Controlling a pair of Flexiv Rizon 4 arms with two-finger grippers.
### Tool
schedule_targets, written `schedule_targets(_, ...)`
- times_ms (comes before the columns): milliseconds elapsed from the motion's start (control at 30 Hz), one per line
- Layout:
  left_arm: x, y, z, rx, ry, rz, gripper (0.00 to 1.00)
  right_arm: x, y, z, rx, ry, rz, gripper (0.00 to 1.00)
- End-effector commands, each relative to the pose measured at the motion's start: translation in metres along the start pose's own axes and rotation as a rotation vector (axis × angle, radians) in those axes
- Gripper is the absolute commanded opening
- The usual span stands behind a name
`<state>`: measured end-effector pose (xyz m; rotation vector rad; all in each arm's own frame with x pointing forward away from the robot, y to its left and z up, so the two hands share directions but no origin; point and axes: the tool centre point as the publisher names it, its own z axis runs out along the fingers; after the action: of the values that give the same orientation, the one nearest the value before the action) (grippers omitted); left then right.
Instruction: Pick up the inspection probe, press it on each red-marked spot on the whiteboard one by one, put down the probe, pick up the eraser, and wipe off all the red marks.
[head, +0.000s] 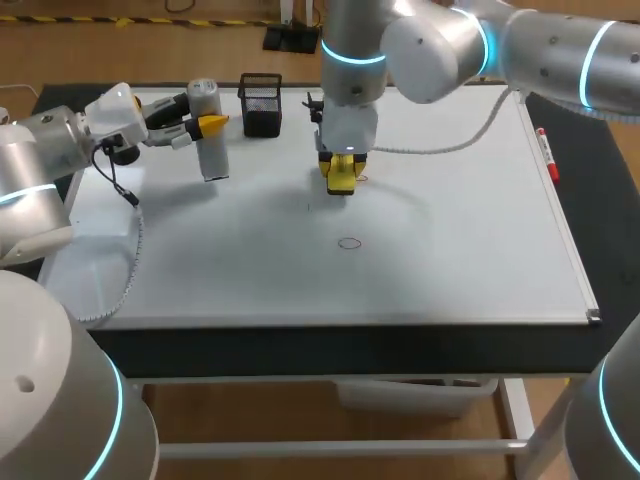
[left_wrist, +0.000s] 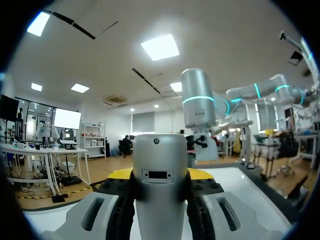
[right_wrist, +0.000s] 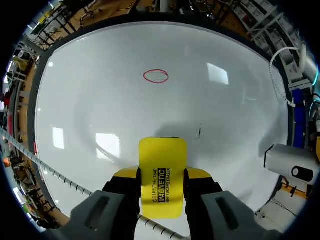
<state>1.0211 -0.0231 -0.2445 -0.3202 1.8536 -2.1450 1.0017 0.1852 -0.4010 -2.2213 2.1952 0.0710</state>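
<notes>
Silver-grey arms (head: 560, 50), glowing cyan rings, white coiled cables (head: 135, 250) — left claw (head: 208, 127) and right claw (head: 342, 173) yellow-tipped.

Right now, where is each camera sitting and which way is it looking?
Head view: above and behind me, looking down on the whiteboard; my left arm and right arm show.
Left wrist view: on my left arm, looking sideways over the whiteboard; left pincer grips the probe, my right arm ahead.
Right wrist view: on my right arm, looking down at the whiteboard; right pincer grips the eraser.
Shared: head and right wrist views both show the red ring.
</notes>
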Motion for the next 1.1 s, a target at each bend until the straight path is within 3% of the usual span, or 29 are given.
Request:
schedule_targets(33,0.0,-0.001,0.001,0.0,-0.002,0.001,0.0,-0.008,-0.009,0.006,-0.015,0.011,-0.011,0.0)
schedule_targets(600,0.0,-0.001,0.001,0.0,-0.002,0.001,0.0,-0.002,-0.012,0.021,-0.026,0.018,-0.036,0.0)
schedule_targets(1100,0.0,-0.001,0.001,0.0,-0.002,0.001,0.0,0.02,-0.012,0.028,-0.035,0.033,-0.004,0.0)
